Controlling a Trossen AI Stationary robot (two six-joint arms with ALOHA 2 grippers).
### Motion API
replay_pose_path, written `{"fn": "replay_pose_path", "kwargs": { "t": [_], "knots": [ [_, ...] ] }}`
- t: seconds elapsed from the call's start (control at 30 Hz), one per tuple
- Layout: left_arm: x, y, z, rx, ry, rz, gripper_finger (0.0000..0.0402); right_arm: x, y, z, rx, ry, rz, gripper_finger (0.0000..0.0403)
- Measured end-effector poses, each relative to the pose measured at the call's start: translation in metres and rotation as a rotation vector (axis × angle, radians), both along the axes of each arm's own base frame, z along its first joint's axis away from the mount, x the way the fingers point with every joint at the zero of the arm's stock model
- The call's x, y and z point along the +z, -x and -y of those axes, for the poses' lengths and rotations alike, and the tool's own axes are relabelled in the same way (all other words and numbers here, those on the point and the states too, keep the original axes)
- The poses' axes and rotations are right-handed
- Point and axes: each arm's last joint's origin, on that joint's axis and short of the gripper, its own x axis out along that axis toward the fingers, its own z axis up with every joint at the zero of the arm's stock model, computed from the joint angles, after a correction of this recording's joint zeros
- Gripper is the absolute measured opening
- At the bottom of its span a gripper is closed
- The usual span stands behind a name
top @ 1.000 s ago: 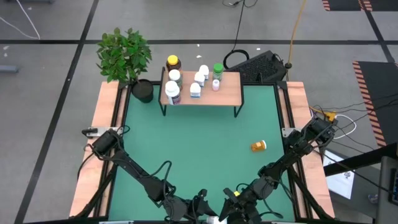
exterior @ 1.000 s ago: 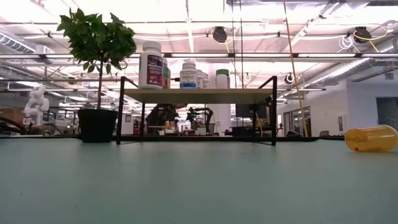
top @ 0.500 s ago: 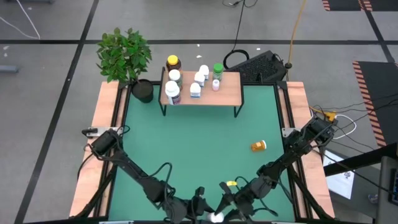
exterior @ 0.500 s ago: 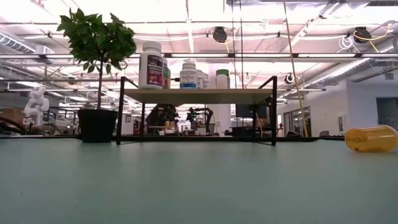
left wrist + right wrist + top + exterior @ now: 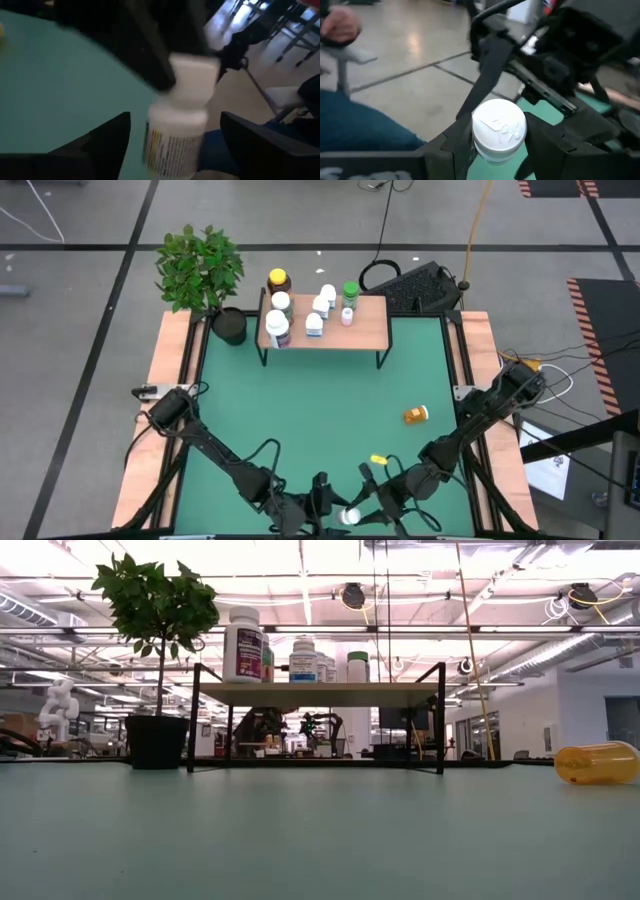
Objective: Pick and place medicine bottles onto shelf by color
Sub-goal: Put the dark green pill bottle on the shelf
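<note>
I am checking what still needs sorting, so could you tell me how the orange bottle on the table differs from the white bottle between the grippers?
The orange bottle lies on its side on the green table; the white bottle is gripped by the right gripper. The orange bottle is see-through with a white end; the white bottle is opaque with a printed label. The orange bottle lies far from both grippers; the white bottle is at the table's near edge beside the left gripper, whose fingers stand apart. Neither is on the shelf.

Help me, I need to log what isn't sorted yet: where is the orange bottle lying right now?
In the high view the orange bottle lies on its side on the green table, on the right half, well in front of the shelf and apart from both arms.
</note>
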Motion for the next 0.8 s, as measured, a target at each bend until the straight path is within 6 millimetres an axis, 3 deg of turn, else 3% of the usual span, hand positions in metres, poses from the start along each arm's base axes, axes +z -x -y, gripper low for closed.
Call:
{"fn": "replay_pose_path", "kwargs": {
  "t": [0.13,0.37,0.5,0.67,0.8],
  "knots": [
    [-0.005,0.002,-0.001,0.019,-0.028,-0.044,0.0324,0.016,0.006,0.010,-0.167,-0.169,-0.087,0.0153],
    [-0.016,0.005,-0.014,0.276,-0.091,-0.106,0.0326,0.025,0.017,0.026,-0.392,-0.313,-0.242,0.0151],
    [-0.017,0.005,-0.021,0.412,-0.135,-0.080,0.0326,0.020,0.018,0.031,-0.513,-0.339,-0.268,0.0154],
    [-0.017,0.005,-0.022,0.447,-0.166,-0.063,0.0326,0.012,0.015,0.042,-0.636,-0.404,-0.273,0.0152],
    [-0.017,0.005,-0.023,0.477,-0.203,-0.054,0.0326,0.004,0.013,0.053,-0.715,-0.571,-0.270,0.0153]
  ]
}}
